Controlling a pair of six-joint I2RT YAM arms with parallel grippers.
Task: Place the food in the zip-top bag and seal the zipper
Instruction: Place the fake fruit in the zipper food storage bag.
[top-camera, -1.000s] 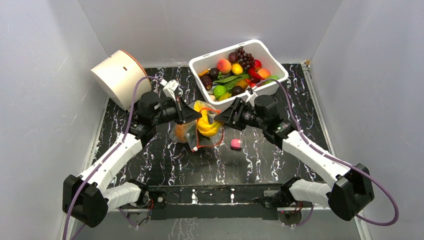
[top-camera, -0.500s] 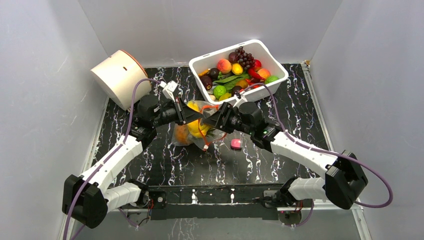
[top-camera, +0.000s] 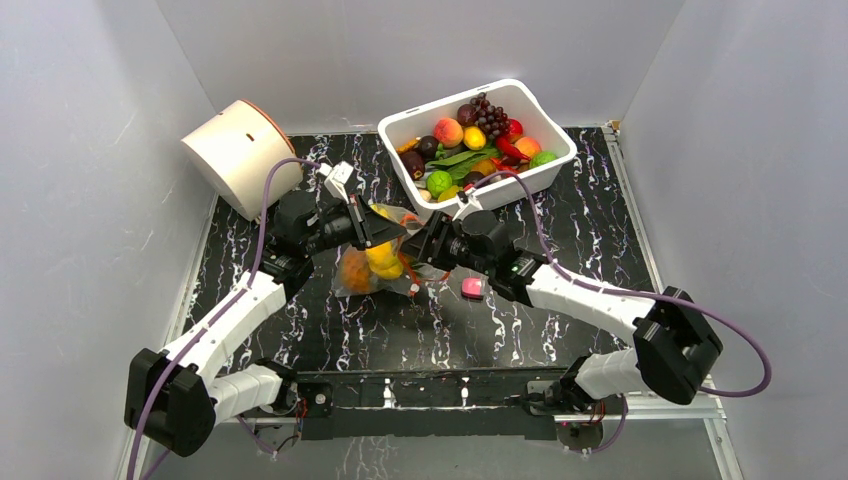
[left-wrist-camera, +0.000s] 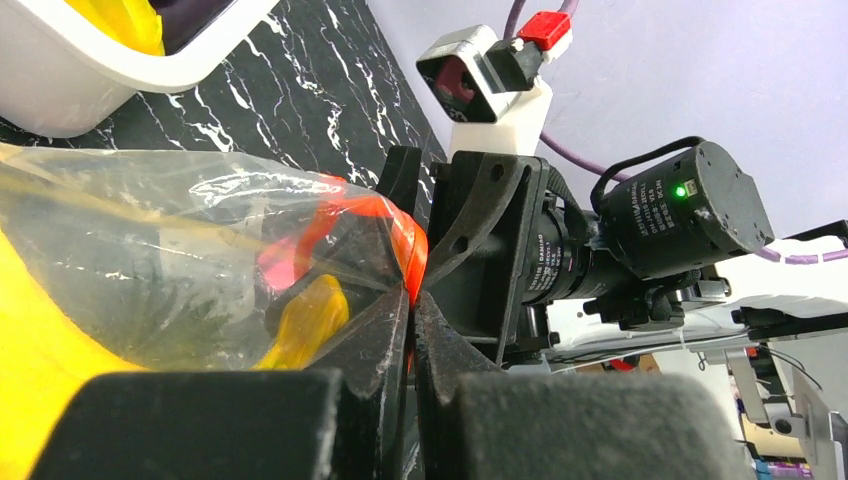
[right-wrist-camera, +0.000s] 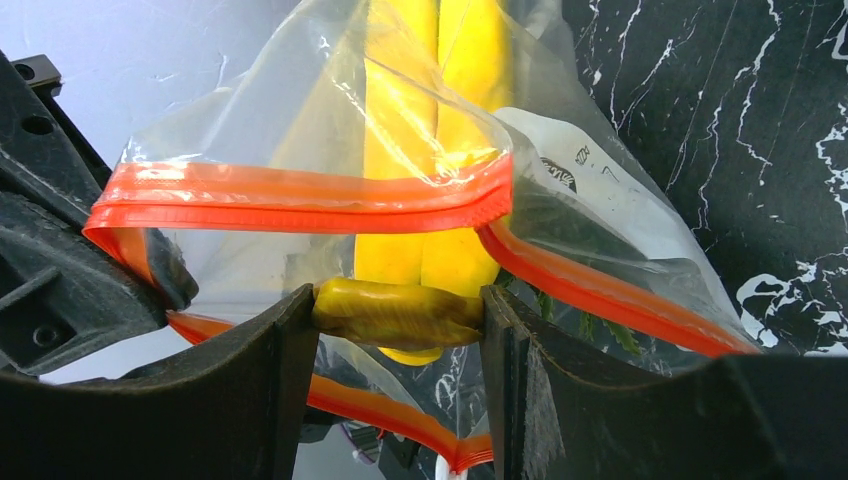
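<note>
The clear zip-top bag (top-camera: 362, 272) hangs just above the table centre, held up at its mouth. My left gripper (top-camera: 388, 229) is shut on the red-orange zipper (left-wrist-camera: 408, 262) at one end of the mouth. My right gripper (top-camera: 416, 246) is shut on the brownish stem (right-wrist-camera: 398, 312) of the yellow banana bunch (right-wrist-camera: 438, 70), which reaches through the open zipper (right-wrist-camera: 300, 196) into the bag (right-wrist-camera: 250, 110). The banana bunch (top-camera: 384, 256) lies beside the orange pineapple (top-camera: 352, 268) inside the bag. The two grippers are almost touching at the bag's mouth.
A white bin (top-camera: 545, 172) full of toy fruit stands at the back right, close behind the right wrist. A small pink block (top-camera: 471, 288) lies on the table below the right gripper. A white cylinder (top-camera: 238, 152) lies tipped at the back left.
My right arm has moved left and pushed the banana bunch further into the bag. The bag has shifted a little left and lower. The left gripper has kept its hold.
</note>
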